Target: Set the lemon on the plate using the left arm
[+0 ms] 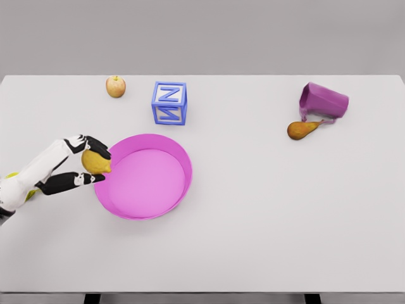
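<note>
Gripping the lemon (96,162) between its black fingertips, the left hand (79,164) is reaching in from the lower left in the head view and holding the fruit at the left rim of the pink plate (183,161). An apple (116,86) and a blue letter block (169,102) are sitting behind the plate. Far right, a purple pitcher (323,102) is lying tipped over, touching a pear (302,129), all on the white table (285,221).

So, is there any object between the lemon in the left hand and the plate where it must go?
Nothing visible stands in the way. The left hand holds the lemon right at the left rim of the pink plate, whose inside looks bare. The block and apple sit farther back.
</note>
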Tool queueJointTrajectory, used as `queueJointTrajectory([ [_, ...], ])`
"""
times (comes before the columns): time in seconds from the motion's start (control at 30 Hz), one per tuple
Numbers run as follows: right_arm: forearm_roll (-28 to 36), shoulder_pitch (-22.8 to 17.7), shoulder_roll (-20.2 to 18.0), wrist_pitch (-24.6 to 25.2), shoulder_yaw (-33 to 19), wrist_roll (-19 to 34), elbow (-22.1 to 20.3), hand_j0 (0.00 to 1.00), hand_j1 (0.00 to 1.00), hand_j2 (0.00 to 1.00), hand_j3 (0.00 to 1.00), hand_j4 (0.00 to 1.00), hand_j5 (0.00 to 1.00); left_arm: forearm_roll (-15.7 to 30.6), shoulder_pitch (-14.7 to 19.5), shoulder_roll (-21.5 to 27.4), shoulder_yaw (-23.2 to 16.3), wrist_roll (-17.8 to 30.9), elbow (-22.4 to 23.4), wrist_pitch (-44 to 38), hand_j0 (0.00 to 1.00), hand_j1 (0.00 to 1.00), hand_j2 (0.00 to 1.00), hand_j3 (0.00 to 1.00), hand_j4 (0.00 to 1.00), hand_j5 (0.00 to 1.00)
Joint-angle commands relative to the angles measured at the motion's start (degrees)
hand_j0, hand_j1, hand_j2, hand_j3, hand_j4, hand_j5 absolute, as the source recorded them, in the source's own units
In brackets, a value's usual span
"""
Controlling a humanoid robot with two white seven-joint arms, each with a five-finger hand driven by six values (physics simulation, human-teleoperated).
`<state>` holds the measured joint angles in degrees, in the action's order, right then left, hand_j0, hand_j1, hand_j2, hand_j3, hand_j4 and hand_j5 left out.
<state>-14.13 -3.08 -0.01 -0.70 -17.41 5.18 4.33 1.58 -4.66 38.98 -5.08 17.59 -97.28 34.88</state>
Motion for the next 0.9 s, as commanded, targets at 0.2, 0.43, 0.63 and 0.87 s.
queueJointTrajectory([
  [0.2, 0.0, 0.0, 0.0, 0.0, 0.0, 0.0, 0.1, 1.0, 1.0, 1.0, 1.0, 1.0, 1.0, 0.2, 2.8, -2.4, -4.4, 0.0, -0.1, 0.0, 0.51, 0.51, 0.51, 0.51, 0.51, 0.51],
  [0.43, 0.0, 0.0, 0.0, 0.0, 0.0, 0.0, 0.1, 1.0, 1.0, 1.0, 1.0, 1.0, 1.0, -0.5, 3.6, -2.9, -5.4, 0.1, -0.1, 0.1, 0.95, 0.95, 0.95, 0.95, 0.95, 0.95],
  [0.63, 0.0, 0.0, 0.0, 0.0, 0.0, 0.0, 0.1, 1.0, 1.0, 1.0, 1.0, 1.0, 1.0, -0.3, 3.4, -2.0, -4.1, 0.1, -2.6, 0.1, 1.0, 1.0, 1.0, 1.0, 1.0, 1.0],
  [0.87, 0.0, 0.0, 0.0, 0.0, 0.0, 0.0, 0.1, 1.0, 1.0, 1.0, 1.0, 1.0, 1.0, -0.5, 3.1, 4.3, 3.3, 0.1, -2.4, 0.1, 1.0, 1.0, 1.0, 1.0, 1.0, 1.0],
])
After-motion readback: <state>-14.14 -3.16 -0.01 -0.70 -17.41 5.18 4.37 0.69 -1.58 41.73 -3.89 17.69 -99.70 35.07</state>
